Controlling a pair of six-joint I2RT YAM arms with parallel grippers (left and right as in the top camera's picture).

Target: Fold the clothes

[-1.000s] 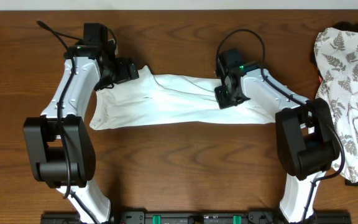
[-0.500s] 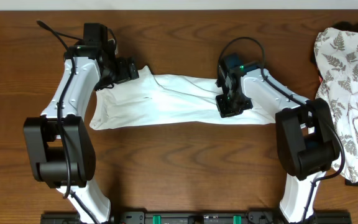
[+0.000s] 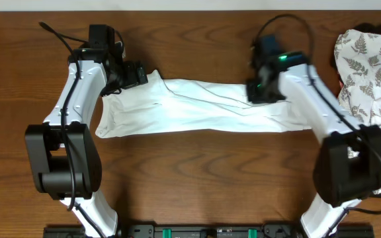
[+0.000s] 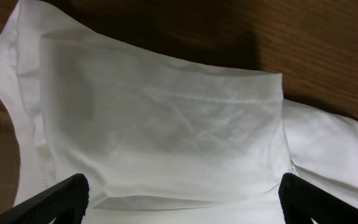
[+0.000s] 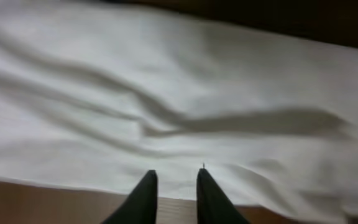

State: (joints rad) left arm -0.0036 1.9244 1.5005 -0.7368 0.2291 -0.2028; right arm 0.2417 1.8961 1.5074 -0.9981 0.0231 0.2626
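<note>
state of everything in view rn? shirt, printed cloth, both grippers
Plain white cotton T-shirt: folded into a long band, lying flat.
White cloth with grey fern-leaf print: crumpled heap, right edge.
Left gripper: wide open above the T-shirt, empty.
Right gripper: slightly open above the T-shirt, empty.

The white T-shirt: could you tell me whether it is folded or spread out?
Folded: the T-shirt lies as a narrow band, layers overlapping.

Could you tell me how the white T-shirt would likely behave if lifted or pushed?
The T-shirt is probably floppy: it lies in soft wrinkles, so a lifted end would likely drape. It seems thin and light, as underlying layers show through. Pushed, it would probably bunch rather than slide whole.
</note>
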